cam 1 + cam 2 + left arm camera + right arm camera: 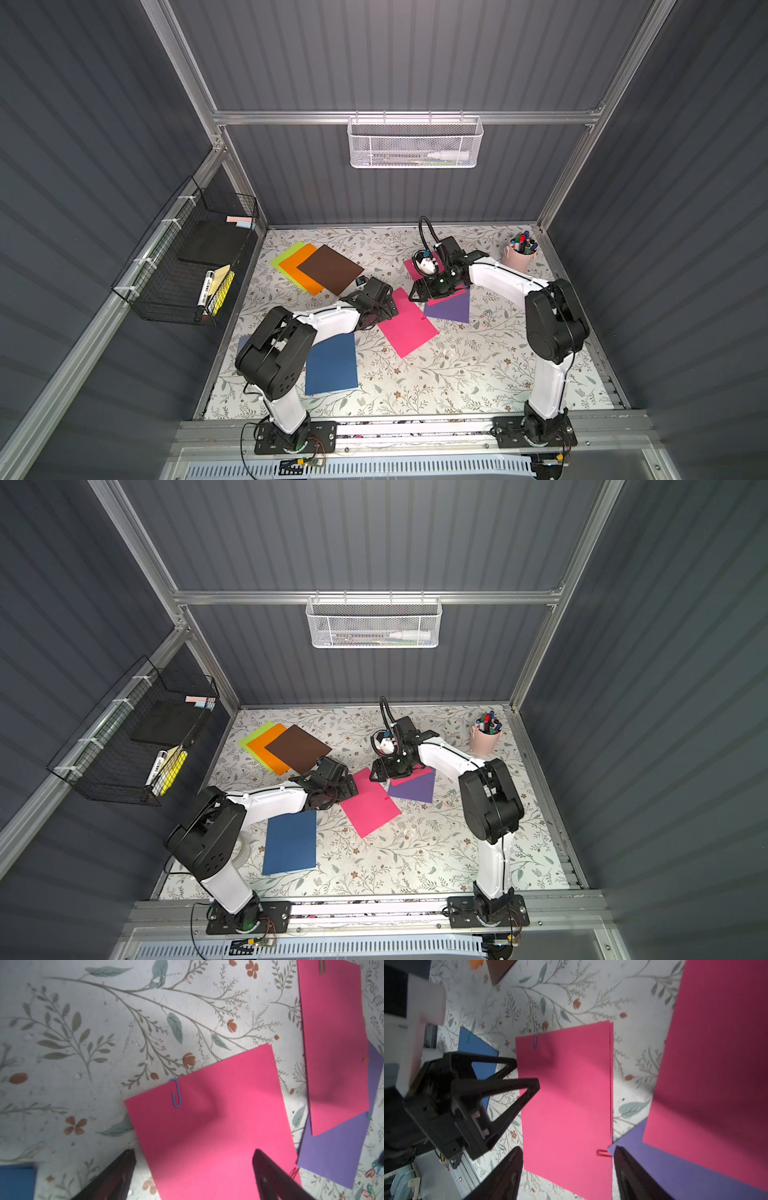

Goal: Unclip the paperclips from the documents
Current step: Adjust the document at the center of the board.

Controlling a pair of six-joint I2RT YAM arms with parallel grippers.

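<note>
Above the bright pink paper document (218, 1126), left gripper (193, 1151) and right gripper (568, 1148) hang released; one should pin the sheets while the other slides the blue wire paperclip (176, 1093) straight off its edge.

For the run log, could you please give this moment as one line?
left gripper: open, by pink document | right gripper: open, empty | blue paperclip: on pink document | red paperclip: on its edge
</note>
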